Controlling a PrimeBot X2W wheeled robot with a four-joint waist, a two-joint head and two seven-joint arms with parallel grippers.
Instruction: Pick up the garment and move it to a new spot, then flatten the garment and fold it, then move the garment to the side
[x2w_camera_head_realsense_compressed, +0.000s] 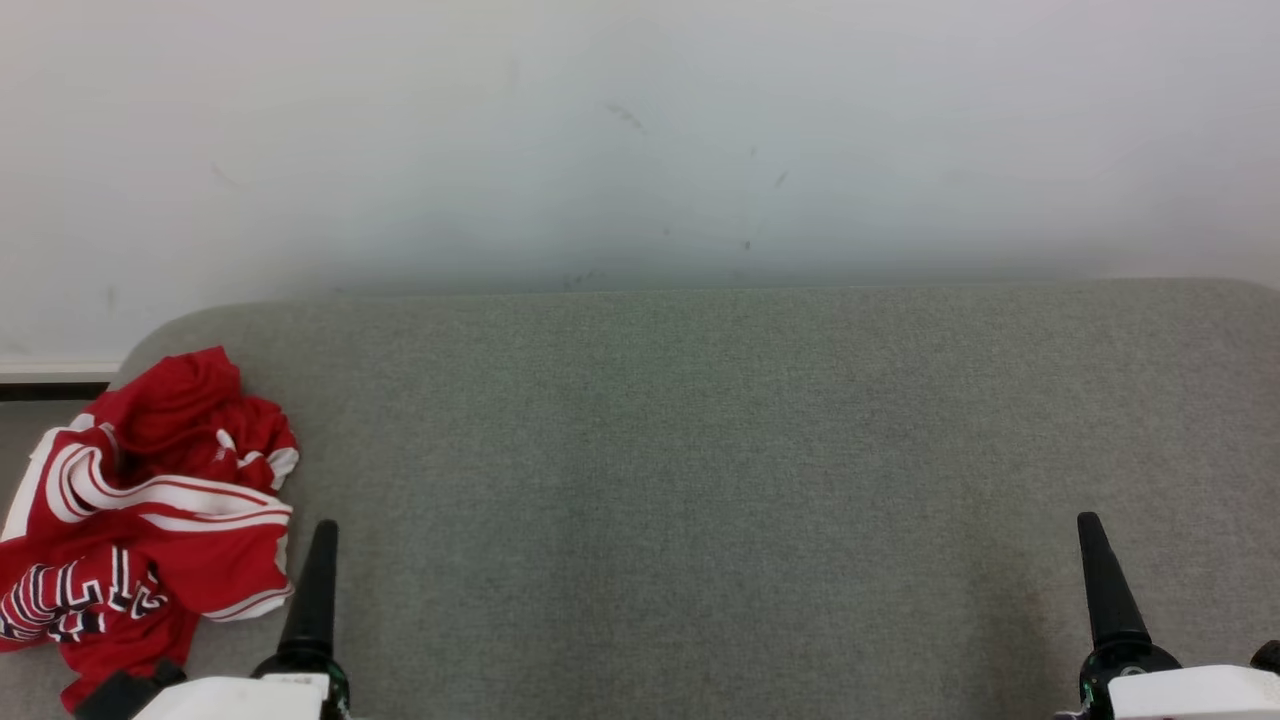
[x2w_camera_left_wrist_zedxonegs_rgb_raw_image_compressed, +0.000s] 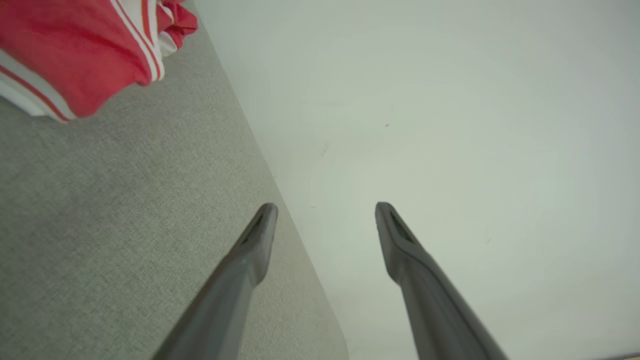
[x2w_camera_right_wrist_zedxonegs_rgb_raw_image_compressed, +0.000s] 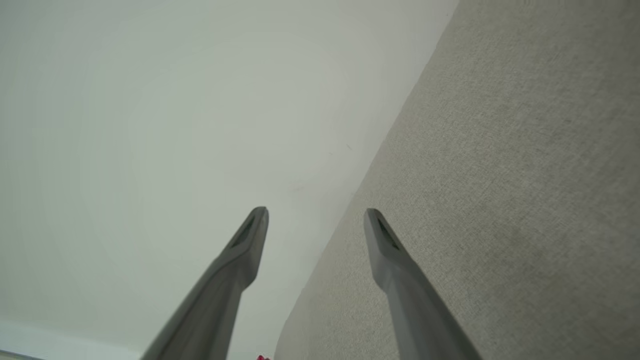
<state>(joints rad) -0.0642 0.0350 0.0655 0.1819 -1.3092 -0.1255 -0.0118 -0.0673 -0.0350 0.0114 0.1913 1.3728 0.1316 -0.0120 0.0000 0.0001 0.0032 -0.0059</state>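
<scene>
L gripper (x2w_camera_left_wrist_zedxonegs_rgb_raw_image_compressed: 326, 207), R gripper (x2w_camera_right_wrist_zedxonegs_rgb_raw_image_compressed: 316, 212): both wide open, empty.
Garment (x2w_camera_head_realsense_compressed: 150, 500) crumpled just left of L gripper, well apart from R; swing L over, pinch thick fold, lift clear of mat (x2w_camera_head_realsense_compressed: 700, 450).

The garment (x2w_camera_head_realsense_compressed: 150, 500) runs off the head view's left edge, its lower corner behind the left hand (x2w_camera_left_wrist_zedxonegs_rgb_raw_image_compressed: 325, 210); its lettering is unreadable. The left wrist view's upper-left corner crops it too. A red speck (x2w_camera_right_wrist_zedxonegs_rgb_raw_image_compressed: 261, 357) at the right wrist view's bottom is too small to tell.

1 red garment (x2w_camera_head_realsense_compressed: 150, 480), 2 claws (x2w_camera_left_wrist_zedxonegs_rgb_raw_image_compressed: 326, 207) (x2w_camera_right_wrist_zedxonegs_rgb_raw_image_compressed: 316, 212), 1 grey surface (x2w_camera_head_realsense_compressed: 700, 450)
</scene>
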